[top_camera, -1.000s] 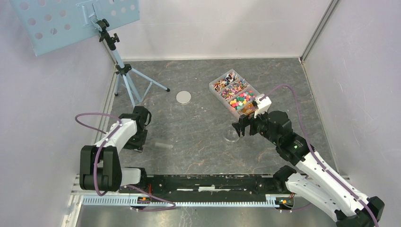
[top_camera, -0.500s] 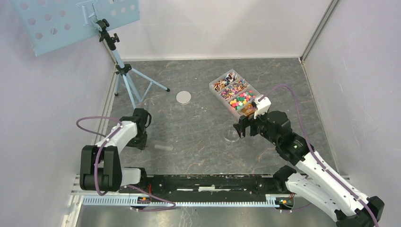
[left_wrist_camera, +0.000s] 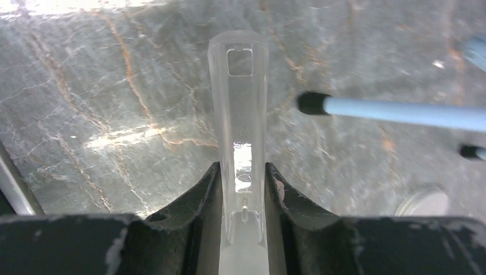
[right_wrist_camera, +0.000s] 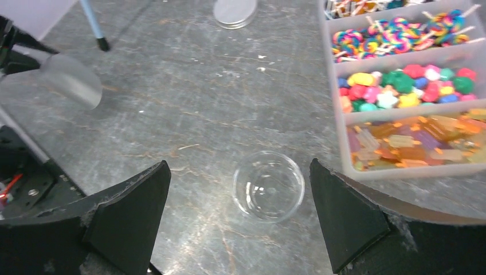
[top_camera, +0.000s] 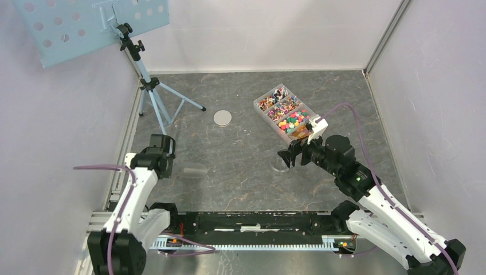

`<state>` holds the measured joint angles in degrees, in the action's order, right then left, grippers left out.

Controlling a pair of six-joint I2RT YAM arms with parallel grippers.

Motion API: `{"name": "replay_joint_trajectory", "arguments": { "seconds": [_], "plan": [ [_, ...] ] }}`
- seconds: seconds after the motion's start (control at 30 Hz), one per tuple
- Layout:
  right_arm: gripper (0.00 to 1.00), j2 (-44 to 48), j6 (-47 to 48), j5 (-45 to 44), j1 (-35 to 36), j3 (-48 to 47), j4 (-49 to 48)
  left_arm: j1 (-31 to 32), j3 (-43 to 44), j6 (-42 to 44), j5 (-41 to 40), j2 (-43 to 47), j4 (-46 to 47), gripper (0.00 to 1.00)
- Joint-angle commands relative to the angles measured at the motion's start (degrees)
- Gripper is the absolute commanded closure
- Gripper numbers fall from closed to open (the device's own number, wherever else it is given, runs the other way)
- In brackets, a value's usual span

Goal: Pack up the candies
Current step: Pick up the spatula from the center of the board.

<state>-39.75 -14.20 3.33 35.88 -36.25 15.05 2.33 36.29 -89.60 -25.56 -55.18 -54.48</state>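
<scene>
The candies (top_camera: 285, 112) fill a clear divided tray (top_camera: 257, 107) at the back right; in the right wrist view the candies (right_wrist_camera: 407, 86) lie at the upper right. My left gripper (top_camera: 169, 165) is shut on the handle of a clear plastic scoop (top_camera: 195, 169). The scoop (left_wrist_camera: 239, 103) runs straight out from between the left gripper (left_wrist_camera: 242, 172) fingers above the tabletop. My right gripper (top_camera: 285, 158) stands open over a small clear round jar (top_camera: 280, 166). This jar (right_wrist_camera: 268, 185) is empty, between the right gripper (right_wrist_camera: 238, 169) fingers and nearer the right one.
A grey round lid disc (top_camera: 222, 118) lies mid-table, left of the tray. A blue tripod (top_camera: 155, 91) carrying a perforated blue panel (top_camera: 86, 23) stands at the back left; one tripod leg (left_wrist_camera: 401, 112) crosses the left wrist view. Walls enclose the table.
My left gripper has shut on the scoop's handle, and the left arm has drawn its elbow back toward the near edge. The right gripper has edged slightly left and stayed open.
</scene>
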Motion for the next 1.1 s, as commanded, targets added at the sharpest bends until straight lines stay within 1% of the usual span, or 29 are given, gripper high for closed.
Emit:
{"name": "replay_joint_trajectory", "arguments": {
  "seconds": [0.0, 0.07, 0.13, 0.17, 0.23, 0.3, 0.37, 0.5, 0.57, 0.63, 0.73, 0.83, 0.9, 0.97, 1.07],
  "plan": [
    [0.02, -0.60, -4.52, 9.27, 0.05, 1.59, -8.63, -0.23, 2.59, 11.48, 0.93, 9.61, 3.69, 0.98],
    [0.02, -1.79, -7.19, 13.20, 0.07, 1.92, -11.61, -0.27, 1.38, 16.93, 4.89, 14.58, 8.89, 0.98],
    [0.02, -2.80, -10.43, 15.40, 0.02, 2.39, -14.56, -0.28, -0.93, 20.47, 9.90, 19.90, 15.20, 0.98],
    [0.02, -2.96, -12.16, 16.24, 0.06, 2.99, -17.77, -0.22, -2.35, 22.05, 12.90, 22.93, 19.21, 0.98],
    [0.06, -3.13, -15.68, 18.32, 0.07, 4.75, -23.28, -0.18, -6.11, 24.59, 19.13, 27.91, 27.48, 0.98],
    [0.12, -3.84, -19.41, 21.22, 0.06, 6.18, -29.58, -0.02, -7.52, 27.53, 24.98, 28.49, 34.79, 0.98],
    [0.18, -5.39, -22.98, 23.95, 0.07, 7.21, -34.97, 0.03, -9.55, 28.43, 31.71, 27.89, 42.23, 0.98],
    [0.32, -8.82, -28.79, 27.79, 0.19, 8.80, -43.46, 0.24, -16.22, 25.68, 43.25, 27.56, 62.72, 0.98],
    [0.35, -9.87, -29.66, 28.04, 0.64, 9.00, -45.74, 0.42, -18.33, 24.69, 48.09, 26.49, 72.85, 0.98],
    [0.32, -10.86, -28.73, 27.32, 1.48, 8.71, -46.51, 0.54, -19.50, 23.42, 52.73, 25.19, 80.62, 0.98],
    [0.19, -13.43, -26.87, 26.81, 2.77, 7.57, -47.66, 0.75, -20.62, 21.52, 58.96, 22.95, 91.29, 0.98],
    [0.11, -16.58, -26.20, 26.97, 4.55, 6.36, -51.28, 2.01, -21.79, 19.11, 62.59, 21.42, 101.13, 0.98],
    [0.09, -18.05, -26.27, 26.40, 5.61, 6.02, -54.68, 4.05, -22.31, 18.46, 63.42, 20.95, 105.57, 0.98],
    [0.09, -19.50, -26.56, 26.82, 6.55, 5.61, -59.02, 6.90, -22.20, 19.50, 63.70, 20.81, 107.02, 0.98],
    [0.13, -21.84, -26.81, 28.53, 7.23, 4.71, -63.86, 12.52, -21.29, 23.51, 64.70, 20.46, 106.84, 0.98]
  ]
}}
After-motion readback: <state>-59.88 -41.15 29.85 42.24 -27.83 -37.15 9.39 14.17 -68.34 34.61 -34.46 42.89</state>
